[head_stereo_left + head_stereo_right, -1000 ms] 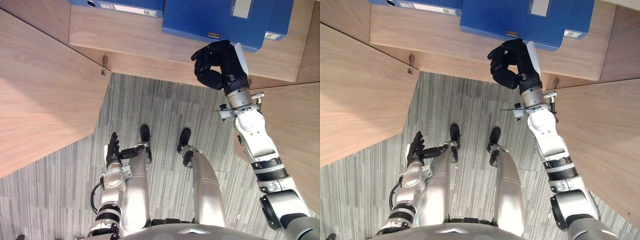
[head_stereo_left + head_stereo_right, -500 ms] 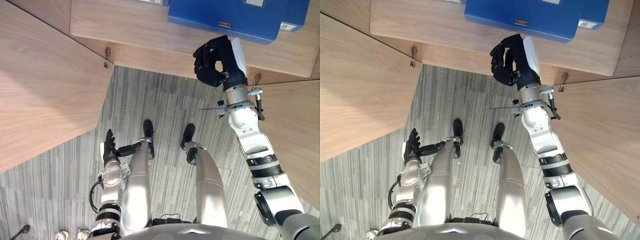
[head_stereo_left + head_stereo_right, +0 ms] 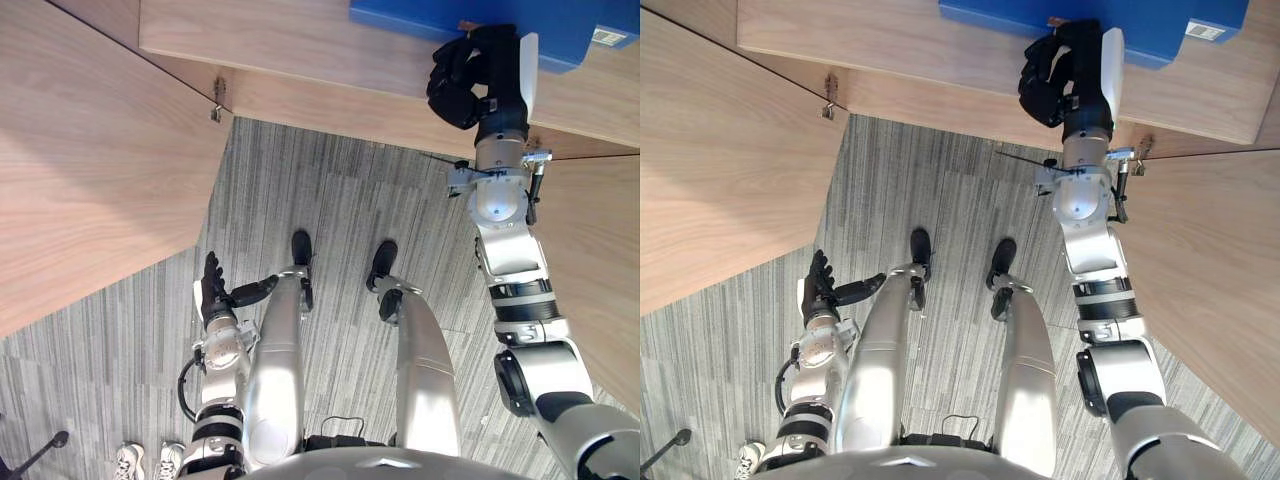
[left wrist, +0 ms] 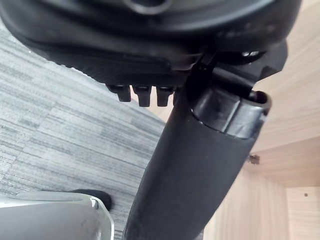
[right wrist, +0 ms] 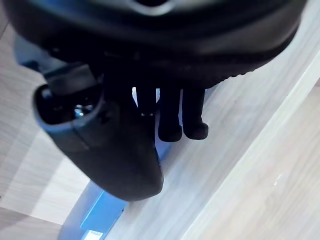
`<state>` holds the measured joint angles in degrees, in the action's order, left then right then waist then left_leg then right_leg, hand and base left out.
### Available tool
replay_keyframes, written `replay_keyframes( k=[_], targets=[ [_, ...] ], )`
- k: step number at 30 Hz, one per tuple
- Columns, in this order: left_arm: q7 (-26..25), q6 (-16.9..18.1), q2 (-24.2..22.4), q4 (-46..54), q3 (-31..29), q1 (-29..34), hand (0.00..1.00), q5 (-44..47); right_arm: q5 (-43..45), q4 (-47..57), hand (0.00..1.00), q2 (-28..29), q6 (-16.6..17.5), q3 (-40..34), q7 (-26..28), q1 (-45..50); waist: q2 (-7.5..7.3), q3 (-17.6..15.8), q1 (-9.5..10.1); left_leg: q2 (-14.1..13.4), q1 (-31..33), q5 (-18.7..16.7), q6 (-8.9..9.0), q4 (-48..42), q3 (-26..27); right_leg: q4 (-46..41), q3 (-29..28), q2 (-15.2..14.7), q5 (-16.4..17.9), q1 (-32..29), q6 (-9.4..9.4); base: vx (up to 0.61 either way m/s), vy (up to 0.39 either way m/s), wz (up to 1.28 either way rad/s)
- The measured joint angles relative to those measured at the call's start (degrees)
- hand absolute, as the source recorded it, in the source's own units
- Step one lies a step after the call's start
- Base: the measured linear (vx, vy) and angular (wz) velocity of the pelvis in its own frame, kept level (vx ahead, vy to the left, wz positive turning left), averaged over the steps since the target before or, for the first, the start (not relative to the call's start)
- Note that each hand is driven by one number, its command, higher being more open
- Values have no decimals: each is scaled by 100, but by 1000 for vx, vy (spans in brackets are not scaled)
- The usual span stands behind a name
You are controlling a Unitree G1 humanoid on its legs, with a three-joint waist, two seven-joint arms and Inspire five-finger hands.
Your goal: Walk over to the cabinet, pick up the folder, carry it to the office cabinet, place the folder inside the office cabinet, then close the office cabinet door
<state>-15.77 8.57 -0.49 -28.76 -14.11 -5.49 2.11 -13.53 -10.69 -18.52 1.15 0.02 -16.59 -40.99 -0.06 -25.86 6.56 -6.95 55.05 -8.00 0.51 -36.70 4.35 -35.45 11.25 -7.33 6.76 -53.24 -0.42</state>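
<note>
My left robot hand [image 3: 210,290] hangs well below the folder [image 3: 400,12], fingers straight, idle. Two doors stand open: the left door [image 3: 90,180] and the right door [image 3: 600,260], one on either side of the folder. My right robot hand [image 3: 470,75] has moved from just short of the folder to its front edge, fingers curled and gripping nothing I can see. The folder lies on the cabinet shelf [image 3: 300,45], so I judge it placed and the doors next. I count one folder for certain. The labelled blue corner [image 3: 580,55] beside it may be a second.
</note>
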Motion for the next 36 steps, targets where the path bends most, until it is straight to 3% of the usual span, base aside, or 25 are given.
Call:
replay_keyframes(
  k=[9,21,29,36],
  targets=[
    [-50,4,-11,52,-4,-2,100,151,31,-432,0,0,-241,-403,-341,-797,9,2,18,53,96,-4,-8,-50,-26,-45,48,-59,28,-52,5,-1,-2,3],
    [-137,9,-213,240,1,-5,100,242,720,-819,0,-15,-299,-794,-596,-1618,161,-8,43,79,117,1,-11,-49,-46,-49,72,-85,28,-56,5,0,0,0],
    [-135,3,-217,241,4,-4,100,298,914,-758,0,-27,-299,-788,-618,-1483,167,-5,32,80,42,3,-11,-49,-42,-49,71,-88,27,10,5,0,0,0],
    [-128,-26,-214,268,3,-3,100,292,878,278,0,-18,-245,-768,-618,-271,167,-5,6,77,-79,-11,-10,-47,-18,-51,53,-93,27,125,6,0,0,0]
  ],
)
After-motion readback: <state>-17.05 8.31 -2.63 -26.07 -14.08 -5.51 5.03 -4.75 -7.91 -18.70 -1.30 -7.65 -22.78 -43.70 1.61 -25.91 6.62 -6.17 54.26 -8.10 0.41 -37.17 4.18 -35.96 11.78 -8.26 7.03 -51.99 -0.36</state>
